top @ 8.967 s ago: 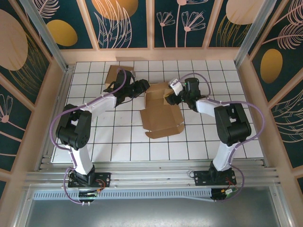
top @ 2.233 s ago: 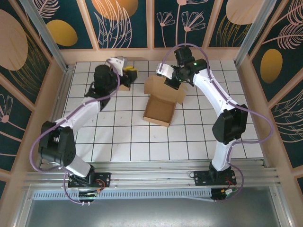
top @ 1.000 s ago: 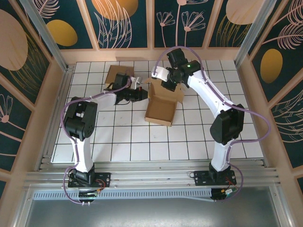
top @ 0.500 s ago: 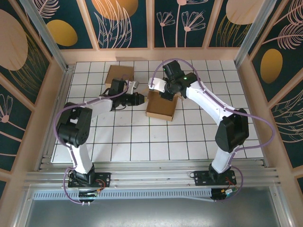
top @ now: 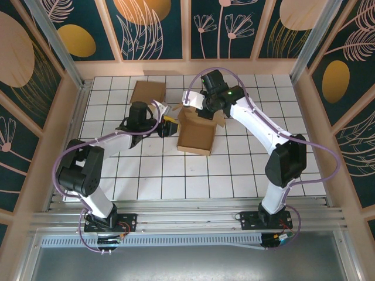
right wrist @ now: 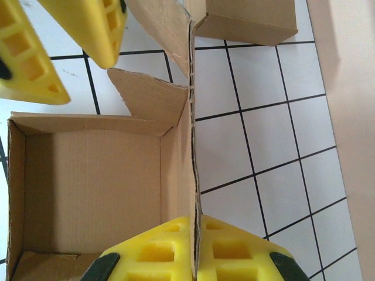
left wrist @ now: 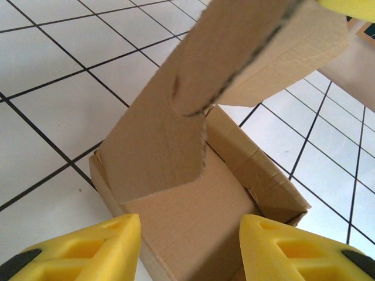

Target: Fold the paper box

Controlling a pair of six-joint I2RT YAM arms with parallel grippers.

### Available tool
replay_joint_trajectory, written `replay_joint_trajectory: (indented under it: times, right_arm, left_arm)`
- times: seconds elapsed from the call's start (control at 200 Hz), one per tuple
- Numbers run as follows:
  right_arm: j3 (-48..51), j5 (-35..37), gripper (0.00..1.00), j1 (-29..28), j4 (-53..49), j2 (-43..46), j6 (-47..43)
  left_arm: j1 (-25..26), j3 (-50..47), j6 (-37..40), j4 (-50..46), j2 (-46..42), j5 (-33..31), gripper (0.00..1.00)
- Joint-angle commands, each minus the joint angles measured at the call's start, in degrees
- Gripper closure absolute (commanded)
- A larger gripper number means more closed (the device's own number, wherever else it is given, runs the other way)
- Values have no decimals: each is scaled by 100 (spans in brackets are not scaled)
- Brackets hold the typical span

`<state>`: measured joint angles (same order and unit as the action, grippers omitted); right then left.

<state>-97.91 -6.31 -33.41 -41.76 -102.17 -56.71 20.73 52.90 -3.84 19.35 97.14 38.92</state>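
Holding down the far end of the paper box (top: 196, 133), the right gripper (right wrist: 193, 229) is pinched tight on the upright panel (right wrist: 191, 146) there, one finger on the inner face, one on the outer. The box sits mid-desk, ahead of both arms, open side up. Left gripper (left wrist: 188, 227) is about half spread with nothing between its fingers, just beside the box's left side and close to the small side flap (right wrist: 146, 96) that leans inward. Step in hand, my read: tuck that flap in and bring the tall panel over so the walls lock. To do it well, the right arm should act as the anchor, with a steady pinch and no twisting that would crease the panel. The left should come in level with the flap's fold line and press with a flat finger face, not poke the edge. It should go slow, since the cardboard looks light and the box could slide on the gridded desk (top: 246, 170). Risk: in the left wrist view the tall panel tilts over the box and could snag the fingers. Another cardboard piece (top: 147, 92) lies back left, well apart and out of the way. Progress guess: walls up, lid not yet closed.
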Motion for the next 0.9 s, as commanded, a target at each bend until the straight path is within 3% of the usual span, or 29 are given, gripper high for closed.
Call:
replay_joint_trajectory:
  times: [0.0, 0.175, 0.355, 0.546, 0.606, 0.671, 0.716, 0.811, 0.896]
  right_arm:
    - [-116, -116, 99, 6, -211, -109, -52]
    - [-80, -121, 99, 1, -184, -117, -17]
    - [-63, 8, 99, -20, -95, -124, 56]
    - [115, -2, 94, -25, 126, -26, 150]
    - [187, 44, 83, -45, 235, 27, 221]
    - [181, 6, 52, -58, 327, 107, 389]
    - [148, -95, 39, -56, 413, 203, 584]
    - [376, -150, 21, -39, 1013, 584, 1424]
    - [976, -48, 16, -25, 1716, 1085, 2210]
  left_arm:
    - [80, 251, 77, 647, 301, 202, 52]
    - [185, 547, -45, 896, 608, 128, 59]
    - [260, 858, -569, 582, 762, -49, 89]
    - [438, 865, -979, 207, 757, -361, 93]
    - [449, 829, -957, 131, 762, -520, 93]
    - [449, 876, -886, -46, 783, -723, 94]
    - [450, 937, -825, -190, 789, -768, 94]
    - [458, 1117, -736, -485, 800, -856, 94]
    - [467, 1243, -691, -688, 769, -953, 94]
